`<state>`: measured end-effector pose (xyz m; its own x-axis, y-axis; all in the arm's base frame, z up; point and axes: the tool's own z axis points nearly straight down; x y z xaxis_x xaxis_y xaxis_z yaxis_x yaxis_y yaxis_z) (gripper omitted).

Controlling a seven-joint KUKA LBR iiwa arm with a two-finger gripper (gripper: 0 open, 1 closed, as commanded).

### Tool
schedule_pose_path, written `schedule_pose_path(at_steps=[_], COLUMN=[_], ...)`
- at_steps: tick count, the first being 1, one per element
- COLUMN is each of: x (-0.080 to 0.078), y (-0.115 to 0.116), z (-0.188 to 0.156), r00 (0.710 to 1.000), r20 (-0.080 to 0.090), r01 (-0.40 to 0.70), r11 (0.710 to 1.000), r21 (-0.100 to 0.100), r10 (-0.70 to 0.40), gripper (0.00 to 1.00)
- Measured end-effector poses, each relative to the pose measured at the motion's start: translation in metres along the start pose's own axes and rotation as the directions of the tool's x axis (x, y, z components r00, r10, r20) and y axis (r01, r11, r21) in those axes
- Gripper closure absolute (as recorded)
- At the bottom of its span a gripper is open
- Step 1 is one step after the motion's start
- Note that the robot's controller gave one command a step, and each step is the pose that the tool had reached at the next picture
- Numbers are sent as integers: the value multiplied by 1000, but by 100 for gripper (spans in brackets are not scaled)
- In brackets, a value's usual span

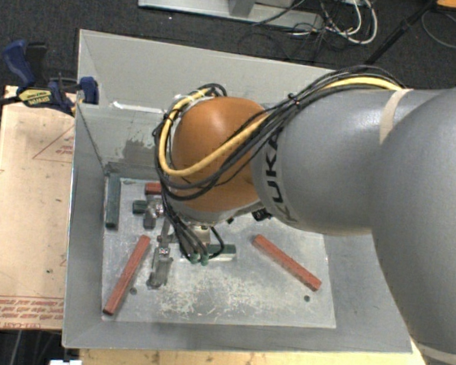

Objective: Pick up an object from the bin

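Arm (336, 165) angled down; gripper (160, 261) seemingly low.

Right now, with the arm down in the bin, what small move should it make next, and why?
Probably a slight nudge toward the view's left, then down. The gripper hangs low over the floor of the bin, and the slanted red stick lies just beside it. The other red stick lies farther off to the right, so the near one looks easier.

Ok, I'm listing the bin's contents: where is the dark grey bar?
In the camera view, the dark grey bar lies along the bin floor's left wall, higher in the picture than the left reddish stick and left of the gripper.
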<state>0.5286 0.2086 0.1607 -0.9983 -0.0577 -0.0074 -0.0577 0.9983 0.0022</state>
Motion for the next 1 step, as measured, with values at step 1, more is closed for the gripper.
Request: schedule_pose_path(at_steps=[1], x=[-4], y=[1], z=[45], r00=[978], r20=[-5], r01=[210], r11=[978], r21=[-1], r10=[-210], gripper=[0])
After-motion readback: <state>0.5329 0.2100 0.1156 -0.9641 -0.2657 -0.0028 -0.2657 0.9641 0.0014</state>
